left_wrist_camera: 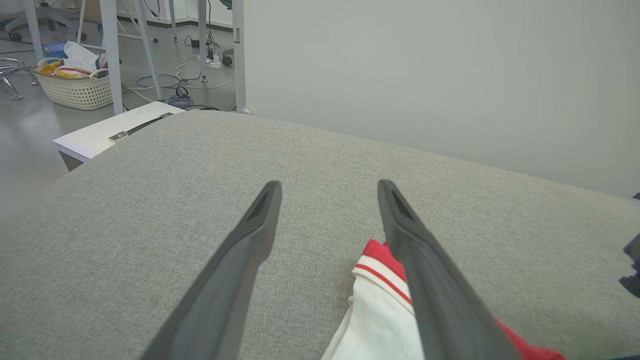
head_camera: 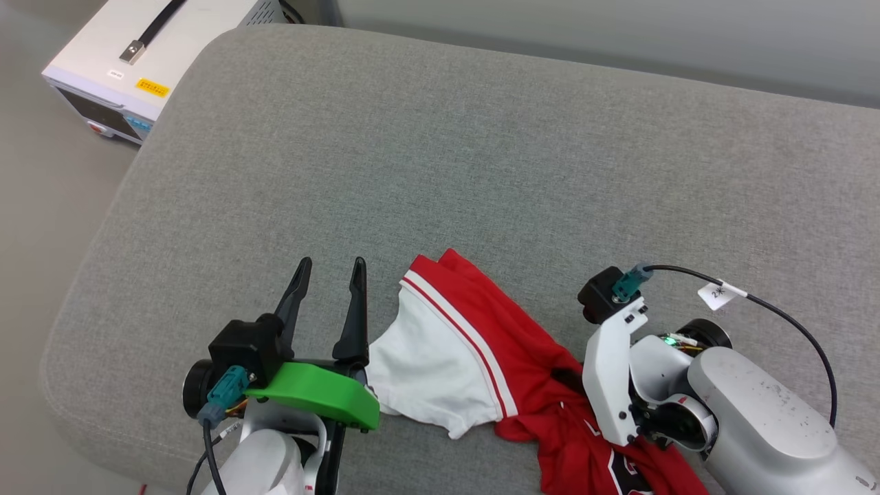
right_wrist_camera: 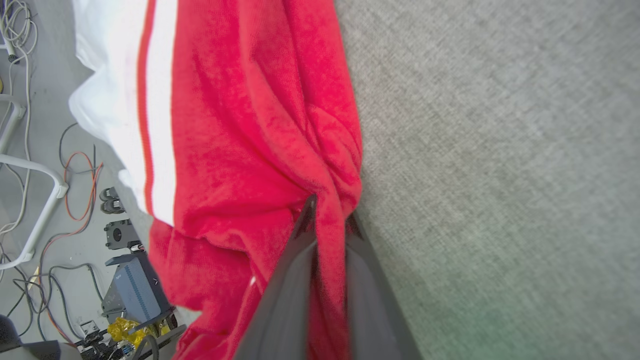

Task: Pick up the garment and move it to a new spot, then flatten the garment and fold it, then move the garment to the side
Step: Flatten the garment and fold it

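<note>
Right wrist view: garment [right_wrist_camera: 240,150] in end effector [right_wrist_camera: 327,214]

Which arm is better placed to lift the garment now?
Right. The right gripper is shut on a red fold of the garment; the left gripper stands open beside it, holding nothing.

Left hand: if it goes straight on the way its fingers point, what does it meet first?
Probably nothing soon: ahead of the open left hand lies bare grey cushion, then the pale wall. The garment lies beside one finger, not ahead. Depth is unclear.
</note>
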